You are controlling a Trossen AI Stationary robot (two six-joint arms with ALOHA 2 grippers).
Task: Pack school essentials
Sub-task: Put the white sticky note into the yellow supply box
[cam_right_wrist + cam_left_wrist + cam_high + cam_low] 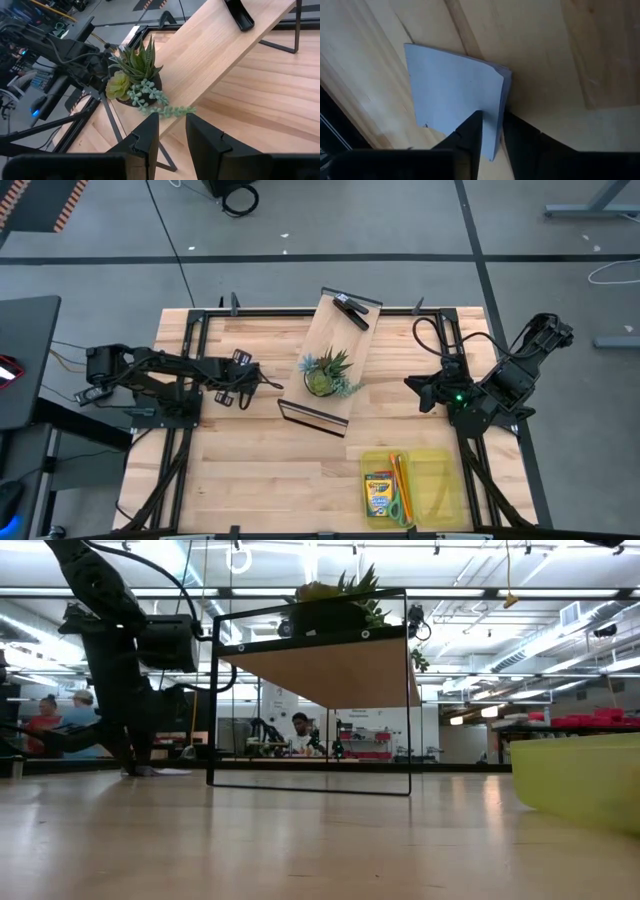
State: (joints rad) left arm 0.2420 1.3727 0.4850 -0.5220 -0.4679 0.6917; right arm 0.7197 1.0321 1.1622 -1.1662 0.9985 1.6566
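Observation:
The pale blue-white pad (450,90) lies on the wooden table at the left, under my left gripper (492,116), which is closing on it. In the high view my left gripper (245,387) hides the pad. My right gripper (172,120) hangs open above the table's right side (418,387), with nothing between its fingers. The crayon box (378,495), green-handled scissors (402,502) and orange pencils (396,470) lie in a yellow tray (445,480) near the front edge. My left gripper has the pad's long edge near a corner (495,142) between its two fingers, not yet pinched, one finger (470,135) on the pad's face, the other (522,142) beyond the edge. The fingers slant down from above. The pad is not lifted.
A tilted wooden shelf on a black frame (322,415) stands mid-table, carrying a spiky green potted plant (327,372) and a black clip-like object (350,310). Bare wood lies between the shelf and the yellow tray. People show in the room beyond the table (300,730).

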